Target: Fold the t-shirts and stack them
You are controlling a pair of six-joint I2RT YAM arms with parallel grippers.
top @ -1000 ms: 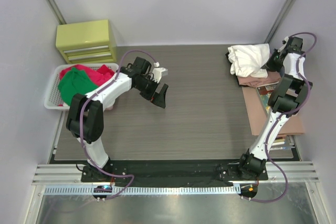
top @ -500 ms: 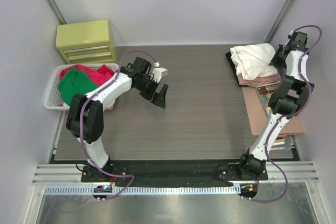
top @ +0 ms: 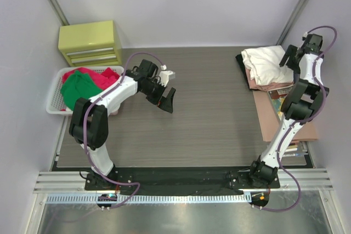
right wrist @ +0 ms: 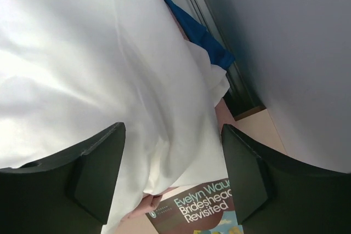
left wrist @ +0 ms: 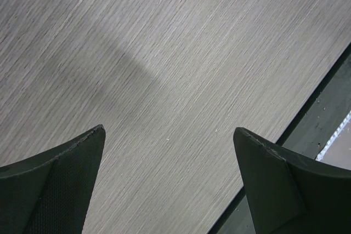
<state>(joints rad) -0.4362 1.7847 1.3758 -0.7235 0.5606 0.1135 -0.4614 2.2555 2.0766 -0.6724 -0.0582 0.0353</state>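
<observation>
A folded white t-shirt (top: 265, 63) tops a stack at the back right, over a salmon-pink t-shirt (top: 267, 85) and a black one (top: 241, 59). My right gripper (top: 288, 58) is open at the white t-shirt's right edge. In the right wrist view the white t-shirt (right wrist: 82, 64), with a blue cloth sticking out from under its edge, lies loose below the open right gripper (right wrist: 173, 157), and the pink t-shirt (right wrist: 136, 213) peeks out underneath. Red (top: 101, 75) and green (top: 78, 89) t-shirts sit in the basket. My left gripper (top: 166, 99) hangs open over the bare table (left wrist: 164, 53), holding nothing.
The white slotted basket (top: 54, 96) stands at the left edge, with a yellow drawer cabinet (top: 90, 42) behind it. A book (right wrist: 211, 205) lies by the stack on a brown board (top: 299, 121) along the right side. Walls close in on both sides.
My right gripper tugged the white t-shirt a little rightward on the stack, then opened and let it go. The left arm has not moved.
</observation>
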